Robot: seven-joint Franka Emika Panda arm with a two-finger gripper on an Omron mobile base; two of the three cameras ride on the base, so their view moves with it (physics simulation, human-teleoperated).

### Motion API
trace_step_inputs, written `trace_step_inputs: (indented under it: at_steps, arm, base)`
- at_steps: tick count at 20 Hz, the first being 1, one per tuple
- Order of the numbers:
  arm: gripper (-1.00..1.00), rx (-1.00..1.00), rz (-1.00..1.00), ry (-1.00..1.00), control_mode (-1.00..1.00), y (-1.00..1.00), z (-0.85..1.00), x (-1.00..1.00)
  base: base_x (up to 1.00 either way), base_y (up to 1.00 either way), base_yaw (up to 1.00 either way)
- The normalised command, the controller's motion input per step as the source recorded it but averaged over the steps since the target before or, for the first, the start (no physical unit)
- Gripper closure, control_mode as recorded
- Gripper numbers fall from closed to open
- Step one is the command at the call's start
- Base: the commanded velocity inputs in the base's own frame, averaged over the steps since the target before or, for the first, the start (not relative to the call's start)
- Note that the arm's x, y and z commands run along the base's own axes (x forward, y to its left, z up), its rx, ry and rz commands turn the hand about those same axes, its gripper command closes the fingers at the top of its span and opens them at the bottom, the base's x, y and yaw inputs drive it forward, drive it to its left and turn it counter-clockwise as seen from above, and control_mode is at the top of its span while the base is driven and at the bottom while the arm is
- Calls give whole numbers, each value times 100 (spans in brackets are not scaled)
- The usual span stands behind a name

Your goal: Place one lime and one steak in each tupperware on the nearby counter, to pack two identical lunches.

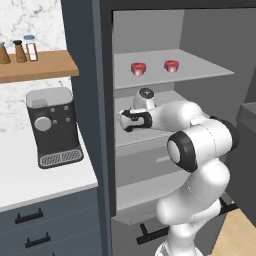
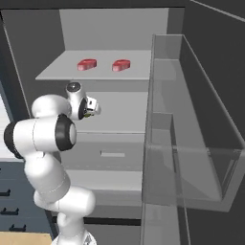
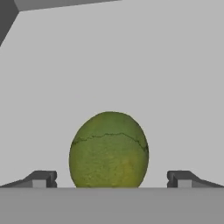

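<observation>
Straddling the lime [image 3: 109, 149], fingers [image 3: 42, 179] spread wide.

Left base view sits behind the arm [image 1: 200, 150] on its left, looking forward and down into the open fridge [image 1: 150, 100], with the white counter [image 1: 45, 185] and coffee machine [image 1: 54, 127] on its left side. Right base view looks from behind-right, same fridge, glass door bin [image 2: 191, 143] close in front. Both share the shelf with two steak pieces [image 1: 138, 68] [image 2: 86, 64] and the arm. Hand view looks along the gripper [image 3: 111, 178], very near a lime [image 3: 109, 149] between the spread fingertips [image 3: 41, 178] on a grey shelf.
</observation>
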Motion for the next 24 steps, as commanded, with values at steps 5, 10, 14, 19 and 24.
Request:
trace_step_inputs:
  at_steps: [5, 10, 14, 19, 24]
  arm:
    - [100, 0, 0, 1, -100, 7, -22, 24]
    - [100, 0, 0, 2, -100, 9, -32, 17]
    - [100, 0, 0, -1, -100, 0, 0, -4]
    - [100, 0, 0, -15, -100, -10, 0, -91]
    - [100, 3, 0, -24, -100, -39, 30, -100]
  base:
    - [0, 0, 0]
    - [0, 0, 0]
    - [0, 0, 0]
    - [0, 0, 0]
    - [0, 0, 0]
